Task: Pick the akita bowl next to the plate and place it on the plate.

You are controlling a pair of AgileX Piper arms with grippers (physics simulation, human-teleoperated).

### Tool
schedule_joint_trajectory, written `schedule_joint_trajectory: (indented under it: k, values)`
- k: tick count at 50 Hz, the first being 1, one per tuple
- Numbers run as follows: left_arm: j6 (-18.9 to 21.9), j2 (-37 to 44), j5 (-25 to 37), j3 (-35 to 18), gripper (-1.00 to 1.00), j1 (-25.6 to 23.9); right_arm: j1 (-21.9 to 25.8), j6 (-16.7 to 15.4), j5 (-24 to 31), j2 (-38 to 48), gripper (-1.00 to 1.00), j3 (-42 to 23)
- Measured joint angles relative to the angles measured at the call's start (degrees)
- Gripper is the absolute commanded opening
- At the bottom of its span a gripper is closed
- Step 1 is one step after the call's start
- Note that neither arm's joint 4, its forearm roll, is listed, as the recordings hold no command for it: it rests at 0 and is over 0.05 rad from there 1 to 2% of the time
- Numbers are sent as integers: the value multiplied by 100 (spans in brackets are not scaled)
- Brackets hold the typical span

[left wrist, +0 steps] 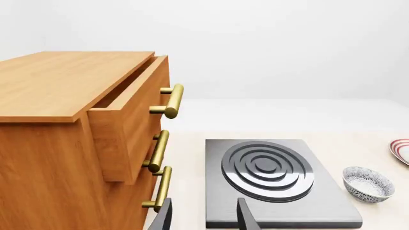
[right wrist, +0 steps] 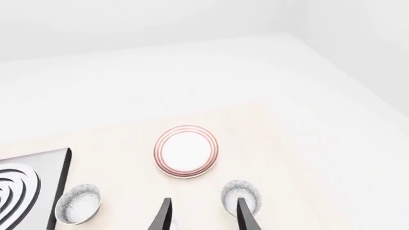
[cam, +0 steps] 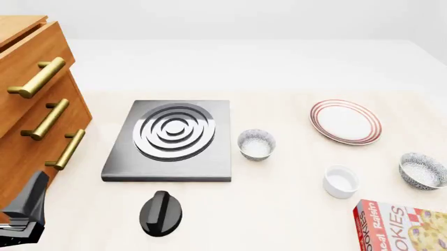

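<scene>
The plate [cam: 346, 121] lies on the desk [cam: 279, 209], toward the right and far side in the front view. Two akita bowls stand on the desk: one akita bowl [cam: 423, 170] sits near the right edge, nearer the arms than the plate and apart from it; its twin bowl [cam: 256, 144] stands just beside the right edge of the stove burner plate [cam: 171, 140]. A white ramekin [cam: 341, 181] sits between the two bowls, nearer the arms. A cookie box [cam: 401, 225] lies at the near right, a black knob [cam: 161, 213] in front of the burner, a wooden drawer cabinet [cam: 35, 99] at the left. The left gripper [left wrist: 203, 215] hangs above the desk with fingers apart and empty; the right gripper [right wrist: 203, 215] likewise is spread wide, holding nothing, with the near akita bowl just behind one finger.
</scene>
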Motion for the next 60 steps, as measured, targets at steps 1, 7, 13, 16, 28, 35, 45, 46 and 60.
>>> schedule_joint_trajectory:
  k: [1, 7, 13, 16, 28, 35, 45, 46, 60]
  values:
    - [0, 0, 0, 0, 100, 0, -27, -3, 37, 0, 100, -25]
    - [0, 0, 0, 0, 100, 0, -199, -11, 229, 50, 100, -193]
    - [0, 0, 0, 0, 100, 0, -356, -59, 348, 127, 100, -337]
    - [0, 0, 0, 0, 100, 0, -440, -87, 357, 179, 100, -373]
    - [0, 0, 0, 0, 100, 0, -722, -188, 290, 508, 100, -539]
    - [0, 0, 0, 0, 100, 0, -881, -224, 194, 683, 100, -624]
    - [0, 0, 0, 0, 100, 0, -1101, -229, 1, 852, 100, -584]
    - [1, 0, 0, 0, 100, 0, -1121, -234, -26, 868, 100, -563]
    - [0, 0, 0, 0, 100, 0, -1411, -281, -248, 1364, 100, -433]
